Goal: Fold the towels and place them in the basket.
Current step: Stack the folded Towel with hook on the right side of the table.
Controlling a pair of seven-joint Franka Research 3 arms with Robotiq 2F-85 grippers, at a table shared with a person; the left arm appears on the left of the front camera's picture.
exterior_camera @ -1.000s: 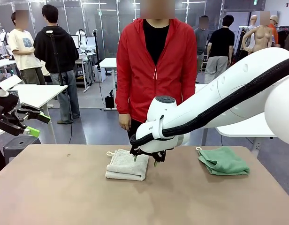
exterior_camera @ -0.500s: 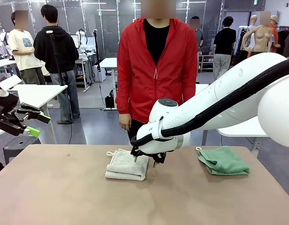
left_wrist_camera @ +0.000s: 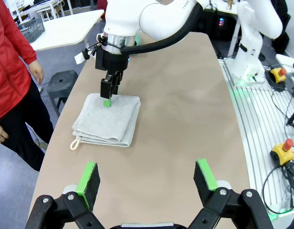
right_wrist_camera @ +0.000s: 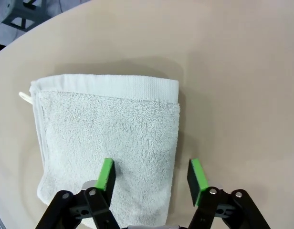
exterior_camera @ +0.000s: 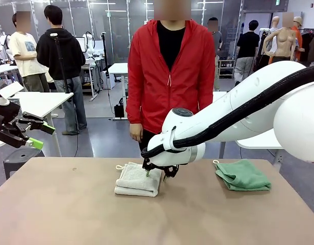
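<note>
- Two towels lay folded on the tabletop [exterior_camera: 70,214], well apart.
- Left gripper [exterior_camera: 38,135] hung off the tabletop's left edge, fingers spread wide, holding nothing.
- Cream-white towel [exterior_camera: 138,179] sat left of centre, loop at its far-left corner.
- Right gripper [right_wrist_camera: 151,175] straddled that towel's right edge, fingers apart, one pad on the cloth.
- Mint green towel [exterior_camera: 242,175] lay far right.

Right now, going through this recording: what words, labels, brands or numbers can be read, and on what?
Nothing reads clearly.
Dark lettering on the right arm's white shell, left wrist view: cut by the picture's top edge, too small to read.
Small dark marks on the right arm's wrist housing, front view: too small to read.
Cream towel and green towel: no print visible.
</note>
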